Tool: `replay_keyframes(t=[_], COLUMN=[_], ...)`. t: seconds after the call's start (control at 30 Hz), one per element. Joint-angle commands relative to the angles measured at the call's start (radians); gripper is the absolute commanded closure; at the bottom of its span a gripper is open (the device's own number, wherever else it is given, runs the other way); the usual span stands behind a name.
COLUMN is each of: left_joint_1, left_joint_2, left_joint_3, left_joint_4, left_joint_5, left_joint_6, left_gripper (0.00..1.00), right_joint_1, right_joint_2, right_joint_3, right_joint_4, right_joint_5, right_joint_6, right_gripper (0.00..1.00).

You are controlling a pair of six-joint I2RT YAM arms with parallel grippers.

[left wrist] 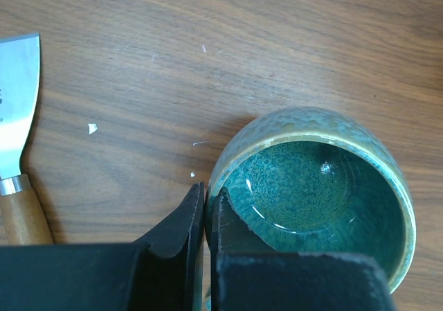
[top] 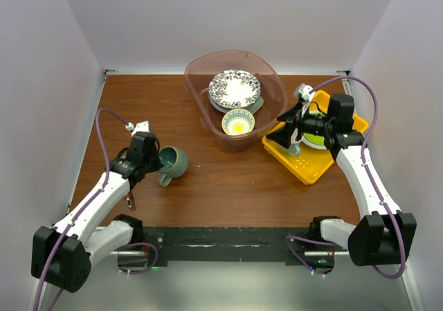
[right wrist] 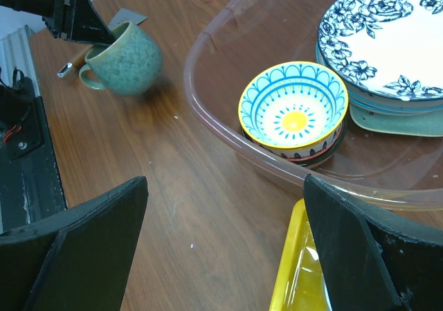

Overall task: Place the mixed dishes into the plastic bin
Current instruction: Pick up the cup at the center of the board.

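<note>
The teal mug [top: 174,162] [left wrist: 311,186] [right wrist: 128,58] is tilted over the left part of the table. My left gripper [top: 154,160] [left wrist: 206,200] is shut on its rim, one finger inside and one outside. The plastic bin [top: 199,110] [right wrist: 208,110] stands at the back centre. It holds a blue floral plate [top: 235,87] [right wrist: 387,34] on a stack over a mint tray [right wrist: 387,120], and a yellow-rimmed patterned bowl [top: 238,122] [right wrist: 293,110] stacked on other bowls. My right gripper [top: 294,136] [right wrist: 225,186] hangs open and empty beside the bin's right front corner.
A yellow perforated tray [top: 311,167] [right wrist: 294,276] lies right of the bin, under my right gripper, with a lime-green plate [top: 315,142] in it. A wooden-handled scraper [top: 130,199] [left wrist: 17,117] lies left of the mug.
</note>
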Motion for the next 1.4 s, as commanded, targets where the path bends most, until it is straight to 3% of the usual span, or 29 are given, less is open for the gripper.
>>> replay_keyframes(t=[0.0, 1.37], left_joint_1=[0.003, 0.003], left_joint_2=[-0.046, -0.069], left_joint_3=[0.012, 0.006], left_joint_4=[0.138, 0.164], left_joint_5=[0.027, 0.079], left_joint_6=[0.003, 0.031], left_gripper=[1.0, 1.0], right_joint_1=[-0.005, -0.005], right_joint_2=[-0.001, 0.009], right_joint_3=[0.037, 0.035], right_joint_4=[0.005, 0.007], right_joint_5=[-0.003, 0.006], right_joint_6=[-0.019, -0.02], right_gripper=[0.02, 0.02])
